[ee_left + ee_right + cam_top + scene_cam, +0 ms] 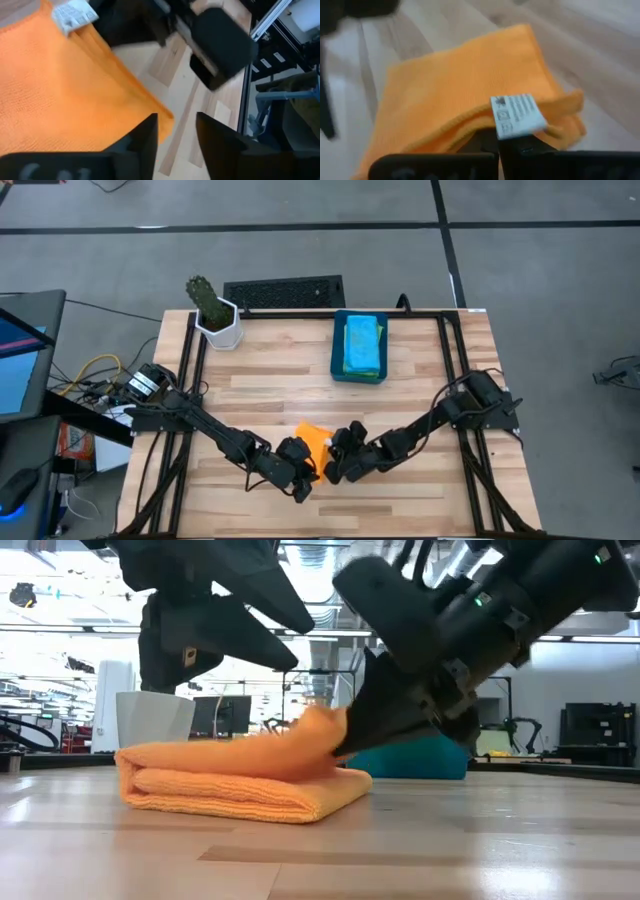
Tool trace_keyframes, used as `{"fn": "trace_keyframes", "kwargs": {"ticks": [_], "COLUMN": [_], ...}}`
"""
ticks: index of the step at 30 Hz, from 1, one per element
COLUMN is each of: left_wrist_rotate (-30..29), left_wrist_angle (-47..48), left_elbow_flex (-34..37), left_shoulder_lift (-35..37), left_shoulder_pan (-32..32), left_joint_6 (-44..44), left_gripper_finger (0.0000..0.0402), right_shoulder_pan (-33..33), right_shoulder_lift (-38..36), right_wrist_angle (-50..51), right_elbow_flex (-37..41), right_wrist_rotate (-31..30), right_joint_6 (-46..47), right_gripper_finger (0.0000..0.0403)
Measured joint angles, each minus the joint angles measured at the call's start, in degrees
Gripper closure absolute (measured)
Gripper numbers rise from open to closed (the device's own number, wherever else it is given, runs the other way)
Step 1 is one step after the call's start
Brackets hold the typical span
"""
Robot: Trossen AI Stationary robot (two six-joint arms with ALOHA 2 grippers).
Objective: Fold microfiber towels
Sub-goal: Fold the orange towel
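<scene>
Near the table's front edge the folded orange towel (312, 442) lies between both grippers, the right gripper (497, 145) pinched shut on its top layer, the left gripper (176, 131) open and empty beside it, so the right should lay its corner flush before letting go.

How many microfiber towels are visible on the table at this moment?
3 at least: an orange towel folded at the front between both grippers, and a light blue towel on a green towel inside the blue bin. More may be hidden underneath.
</scene>
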State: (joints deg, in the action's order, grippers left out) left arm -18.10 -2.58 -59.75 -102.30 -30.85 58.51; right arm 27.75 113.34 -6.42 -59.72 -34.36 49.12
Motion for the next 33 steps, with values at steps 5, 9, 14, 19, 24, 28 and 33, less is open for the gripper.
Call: {"fn": "trace_keyframes", "kwargs": {"ticks": [5, 9, 14, 19, 24, 28, 33], "left_wrist_rotate": [-0.14, 0.82, 3.36, 2.49, 0.06, 1.17, 1.67], "left_wrist_angle": [0.56, 0.78, 5.62, 11.37, 16.12, 17.23, 21.76], "left_elbow_flex": [0.00, 0.00, 0.00, 0.00, 0.00, 0.00, 0.03], "left_shoulder_lift": [0.00, 0.00, 0.00, 0.31, 0.31, 0.33, 0.79], "left_shoulder_pan": [0.39, 1.06, 1.23, -0.09, -0.73, -0.74, -1.52], "left_joint_6": [0.23, 0.24, 1.56, 2.54, 3.44, 2.17, -3.45], "left_gripper_finger": [0.0238, 0.0224, 0.0227, 0.0234, 0.0235, 0.0235, 0.0235], "right_shoulder_pan": [-1.61, -2.74, -0.93, 2.87, 5.31, 7.67, 11.63], "right_shoulder_lift": [-3.58, -5.89, -6.54, -5.81, -5.30, -5.30, -4.57], "right_wrist_angle": [5.15, 5.93, 6.09, 6.05, 7.33, 7.78, 6.20], "right_elbow_flex": [0.02, 0.00, 0.00, 0.00, 0.00, 0.02, -0.06], "right_wrist_rotate": [-4.54, -3.17, -1.10, -0.17, -0.13, 0.49, 0.35], "right_joint_6": [-3.11, -5.26, -2.43, 1.24, 3.66, 4.62, 0.92], "right_gripper_finger": [0.0383, 0.0380, 0.0372, 0.0377, 0.0382, 0.0373, 0.0357]}}
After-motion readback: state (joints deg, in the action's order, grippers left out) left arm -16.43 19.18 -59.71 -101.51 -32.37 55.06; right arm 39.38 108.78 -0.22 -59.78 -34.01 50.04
